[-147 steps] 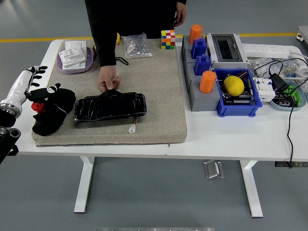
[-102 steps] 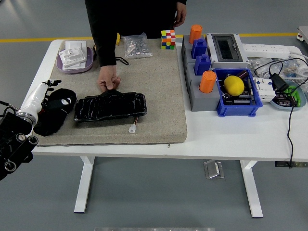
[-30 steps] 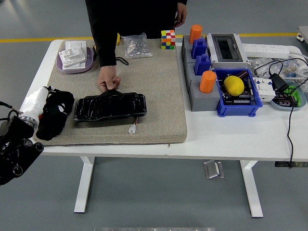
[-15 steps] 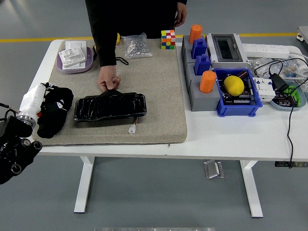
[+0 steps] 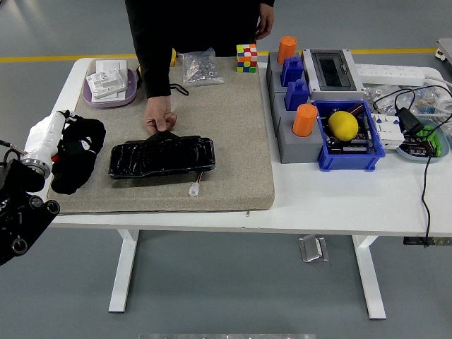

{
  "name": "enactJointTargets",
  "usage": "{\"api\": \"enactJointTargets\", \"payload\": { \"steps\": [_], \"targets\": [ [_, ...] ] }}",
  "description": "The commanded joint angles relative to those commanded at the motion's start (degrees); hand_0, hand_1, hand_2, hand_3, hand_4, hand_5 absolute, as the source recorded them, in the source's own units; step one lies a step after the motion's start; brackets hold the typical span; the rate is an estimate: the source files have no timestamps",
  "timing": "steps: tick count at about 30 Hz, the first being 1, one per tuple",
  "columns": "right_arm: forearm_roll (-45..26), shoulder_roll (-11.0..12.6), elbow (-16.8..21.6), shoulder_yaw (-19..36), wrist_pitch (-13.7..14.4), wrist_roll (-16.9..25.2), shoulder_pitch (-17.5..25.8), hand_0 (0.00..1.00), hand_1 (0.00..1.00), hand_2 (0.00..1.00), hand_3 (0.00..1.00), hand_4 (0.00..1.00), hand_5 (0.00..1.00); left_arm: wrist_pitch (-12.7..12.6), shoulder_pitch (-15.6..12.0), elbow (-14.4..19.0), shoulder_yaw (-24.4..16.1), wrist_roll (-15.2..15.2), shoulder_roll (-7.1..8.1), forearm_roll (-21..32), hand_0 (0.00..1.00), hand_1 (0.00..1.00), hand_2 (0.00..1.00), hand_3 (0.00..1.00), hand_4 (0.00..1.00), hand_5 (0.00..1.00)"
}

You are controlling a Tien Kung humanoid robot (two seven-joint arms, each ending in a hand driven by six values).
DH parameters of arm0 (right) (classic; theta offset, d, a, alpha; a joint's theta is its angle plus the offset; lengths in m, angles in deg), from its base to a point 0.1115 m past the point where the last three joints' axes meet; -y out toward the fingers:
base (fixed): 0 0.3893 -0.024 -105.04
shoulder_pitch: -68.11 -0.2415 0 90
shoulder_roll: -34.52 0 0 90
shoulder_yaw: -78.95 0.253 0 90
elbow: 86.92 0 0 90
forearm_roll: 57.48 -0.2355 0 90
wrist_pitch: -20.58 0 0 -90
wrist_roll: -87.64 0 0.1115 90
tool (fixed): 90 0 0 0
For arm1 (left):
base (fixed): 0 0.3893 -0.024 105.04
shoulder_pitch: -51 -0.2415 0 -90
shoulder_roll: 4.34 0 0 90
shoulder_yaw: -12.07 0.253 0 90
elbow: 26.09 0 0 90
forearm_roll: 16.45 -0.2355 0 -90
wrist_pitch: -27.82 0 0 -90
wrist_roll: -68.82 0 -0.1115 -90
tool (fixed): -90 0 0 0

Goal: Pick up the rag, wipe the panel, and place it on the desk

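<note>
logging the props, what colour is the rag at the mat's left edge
Black, seen in the head view: rag.

Left arm (image 5: pixel 21 205) black, round screw-like fittings; white forearm shell; person (image 5: pixel 176 28) in seemingly black long sleeves

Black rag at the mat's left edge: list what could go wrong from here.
1. The left hand grips only the black cloth rag at its left side; it may slip.
2. A person's hand steadies the glossy black panel; a wipe might brush it.
3. The small white connector beside the panel could snag.
</note>
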Motion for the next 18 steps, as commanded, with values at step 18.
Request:
{"api": "enactJointTargets", "payload": {
  "steps": [18],
  "targets": [
    [1.56, 0.06, 0.00, 1.88, -0.12, -0.53, 0.18, 0.723, 0.637, 0.680, 0.588, 0.969, 0.571, 1.10, -0.45, 6.10, 2.66, 5.91, -1.60, -4.17, 0.227, 0.296, 0.482, 0.267, 0.120, 0.002]
  ]
}}
